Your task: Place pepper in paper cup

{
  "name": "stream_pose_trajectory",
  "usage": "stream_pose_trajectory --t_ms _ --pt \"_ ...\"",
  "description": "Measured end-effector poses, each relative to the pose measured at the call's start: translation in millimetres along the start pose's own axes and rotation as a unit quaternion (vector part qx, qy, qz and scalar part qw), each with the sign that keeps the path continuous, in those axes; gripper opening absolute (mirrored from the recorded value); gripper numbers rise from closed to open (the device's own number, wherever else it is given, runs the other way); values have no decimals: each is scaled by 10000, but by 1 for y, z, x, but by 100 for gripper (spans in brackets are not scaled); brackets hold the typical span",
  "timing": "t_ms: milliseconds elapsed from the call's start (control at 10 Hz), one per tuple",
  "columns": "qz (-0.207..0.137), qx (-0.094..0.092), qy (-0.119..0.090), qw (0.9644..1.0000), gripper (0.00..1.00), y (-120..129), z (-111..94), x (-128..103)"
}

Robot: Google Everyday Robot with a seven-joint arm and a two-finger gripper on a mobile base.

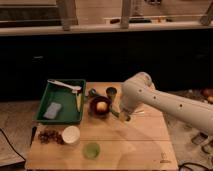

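Reaching in from the right side of the scene with the white arm, bending at a thick elbow and pointing down over the middle of the wooden counter. Hanging low there with the end effector, just right of the dark bowl. Not showing clearly whether the end effector is open or closed, so cannot tell.

Showing the pepper only as a thin green sliver between the bowl and the end effector, right at the tip of the arm. Touching the end effector or lying just beside it; cannot tell whether being gripped. Staying well apart from the white paper cup, standing near the left front of the counter.

Holding a yellow-orange round fruit inside the dark bowl. Standing just behind the bowl, a small dark cup. Sitting at the far left, a green tray, carrying a grey-blue sponge and a white utensil lying across its far edge. Lying left of the paper cup, a dark reddish cluster. Standing at the near edge, right of the paper cup, a round light-green cup.
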Motion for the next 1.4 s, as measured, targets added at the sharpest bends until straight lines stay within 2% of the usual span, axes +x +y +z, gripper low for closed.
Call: stream_pose_trajectory --t_ms 100,200,300,400,600,700,1000,1200,1400 --pt "-11 32 6 10000 54 -2 -2 -1" --pt "1 46 0 10000 65 -7 -4 -6" --pt "32 52 -30 10000 69 -13 -4 -7" --pt "46 71 -63 9999 70 -20 -5 -7" --pt "-48 88 -120 9999 59 -23 -5 -13" --pt "-71 95 -138 9998 58 -25 -5 -13" --pt "-171 114 -255 9995 70 -40 2 -19" --pt "-49 90 -349 9993 80 -43 3 -15" --pt "18 111 -372 9992 80 -60 14 -1"
